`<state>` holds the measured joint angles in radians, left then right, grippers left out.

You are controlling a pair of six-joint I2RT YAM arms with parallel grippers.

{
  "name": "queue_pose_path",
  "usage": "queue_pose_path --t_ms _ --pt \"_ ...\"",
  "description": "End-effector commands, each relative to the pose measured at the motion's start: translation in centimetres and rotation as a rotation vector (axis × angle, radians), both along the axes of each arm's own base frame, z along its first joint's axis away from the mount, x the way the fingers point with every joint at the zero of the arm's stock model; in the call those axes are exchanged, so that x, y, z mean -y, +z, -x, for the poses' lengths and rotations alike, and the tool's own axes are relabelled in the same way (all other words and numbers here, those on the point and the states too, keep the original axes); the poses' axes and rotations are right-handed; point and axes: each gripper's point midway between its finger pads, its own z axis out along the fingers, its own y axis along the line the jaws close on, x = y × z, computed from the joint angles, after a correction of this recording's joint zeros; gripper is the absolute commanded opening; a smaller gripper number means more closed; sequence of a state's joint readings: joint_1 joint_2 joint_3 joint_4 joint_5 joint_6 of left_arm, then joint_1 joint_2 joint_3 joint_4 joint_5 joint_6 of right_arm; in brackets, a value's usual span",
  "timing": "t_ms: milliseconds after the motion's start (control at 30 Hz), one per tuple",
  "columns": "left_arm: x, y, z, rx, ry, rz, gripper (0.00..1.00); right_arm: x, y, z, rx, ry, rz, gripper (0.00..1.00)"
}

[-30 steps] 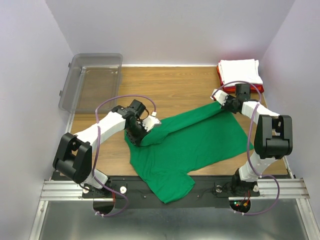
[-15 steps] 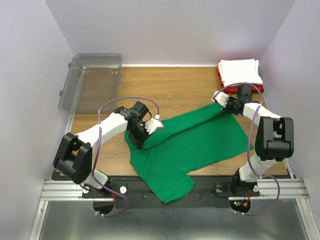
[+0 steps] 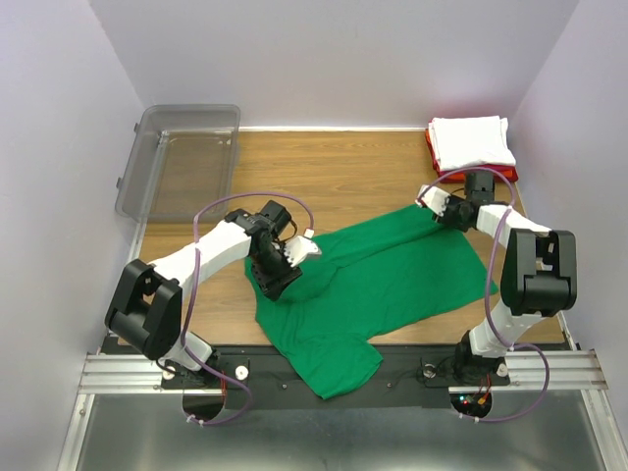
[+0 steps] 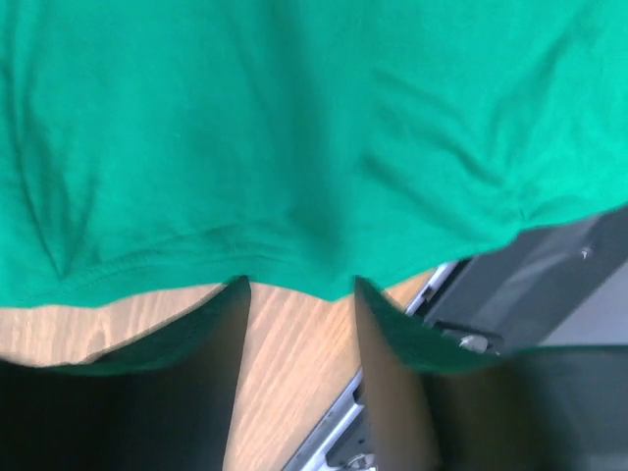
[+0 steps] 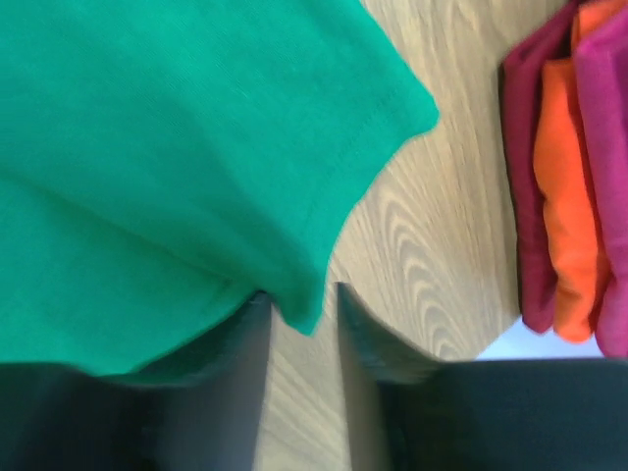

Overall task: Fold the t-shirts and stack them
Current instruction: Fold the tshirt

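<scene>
The green t-shirt (image 3: 392, 280) lies in the middle of the table (image 3: 343, 167), its far edge folded over, close to the folded white t-shirt (image 3: 471, 140) at the far right. The left gripper (image 4: 299, 289) and right gripper (image 5: 300, 294) both stand spread, the left at the shoulder end and the right at the hem. They should lift straight up so the fold isn't dragged open.

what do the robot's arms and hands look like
The left arm and right arm have white rounded links joined by chunky black joint blocks. A thin lilac cable loops along each. The left hand and right hand each end in two flat dark fingers. Small red and green lights glow below the right arm.
</scene>
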<state>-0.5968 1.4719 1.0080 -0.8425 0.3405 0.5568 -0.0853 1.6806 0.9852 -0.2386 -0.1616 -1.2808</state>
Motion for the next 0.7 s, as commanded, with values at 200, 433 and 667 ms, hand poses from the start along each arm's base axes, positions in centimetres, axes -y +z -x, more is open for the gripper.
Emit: queue_pose_path --t_ms 200,433,667 --pt "0.5 5.7 -1.8 0.126 0.034 0.112 0.68 1.5 8.4 -3.2 0.126 -0.031 -0.061 0.48" --pt "-1.4 3.5 -8.3 0.208 0.278 0.077 0.59 -1.4 8.2 -4.8 0.043 -0.086 -0.23 0.42" --pt "-1.5 0.0 -10.2 0.173 0.319 0.005 0.4 -5.2 2.8 -4.5 -0.108 -0.102 -0.275 0.2"
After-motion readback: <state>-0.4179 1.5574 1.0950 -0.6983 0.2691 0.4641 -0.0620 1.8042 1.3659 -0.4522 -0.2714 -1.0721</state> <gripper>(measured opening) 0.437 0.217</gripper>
